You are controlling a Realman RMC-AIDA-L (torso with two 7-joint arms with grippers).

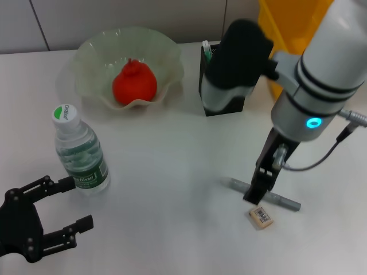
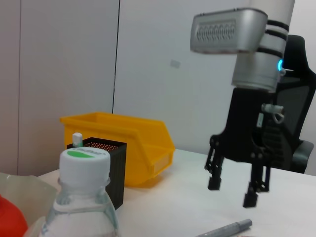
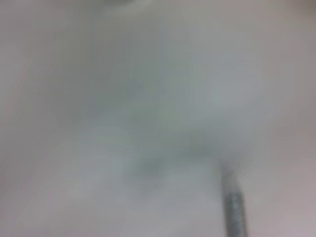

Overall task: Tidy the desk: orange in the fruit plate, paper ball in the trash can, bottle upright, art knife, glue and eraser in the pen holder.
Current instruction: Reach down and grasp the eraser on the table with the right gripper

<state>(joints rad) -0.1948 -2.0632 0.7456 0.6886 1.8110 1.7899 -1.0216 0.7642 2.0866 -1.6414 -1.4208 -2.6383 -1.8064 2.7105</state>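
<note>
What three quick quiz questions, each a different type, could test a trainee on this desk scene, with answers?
1. True or false: the orange lies in the fruit plate.
2. Multiple choice: the bottle is A) upright, B) lying down, C) in the trash can.
3. Fill in: the right pincer hangs open above the grey ____, beside the eraser.

Key: 1 true; 2 A; 3 art knife. The left pincer waits open near the bottle.

Bright even light; right-wrist view blurred.
</note>
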